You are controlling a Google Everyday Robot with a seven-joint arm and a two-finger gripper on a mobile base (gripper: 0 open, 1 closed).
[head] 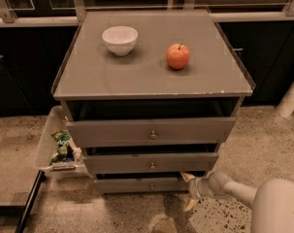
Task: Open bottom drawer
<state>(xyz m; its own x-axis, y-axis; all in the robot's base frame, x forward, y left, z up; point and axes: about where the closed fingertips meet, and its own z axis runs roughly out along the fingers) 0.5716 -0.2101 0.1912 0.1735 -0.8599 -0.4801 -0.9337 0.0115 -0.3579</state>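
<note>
Judging from how things lie, you have made the approach but not the pull. The bottom drawer point(137, 184) sits lowest in the desk point(151, 79), under the middle drawer point(137, 163) and the top drawer point(132, 131). Its grey front looks about in line with the others, with only a thin dark gap above it, so I read it as shut or barely started.

Your gripper point(189, 191) is down near the floor at the right end of that drawer front. It is well to the right of the small round knob point(152, 186) and not on it. The jaws stand spread, one finger up by the drawer's right corner and the other lower toward the floor, and they hold nothing. I cannot tell whether the upper finger touches the drawer's edge.

What is left is nearly all of the task. You need a hold on the drawer, either at the knob or hooked behind the right edge, and then a straight draw outward.

The white bowl point(120, 39) and the apple point(178, 56) on the desk are well clear of your work, as is the plastic bin point(45, 147) on the left.
</note>
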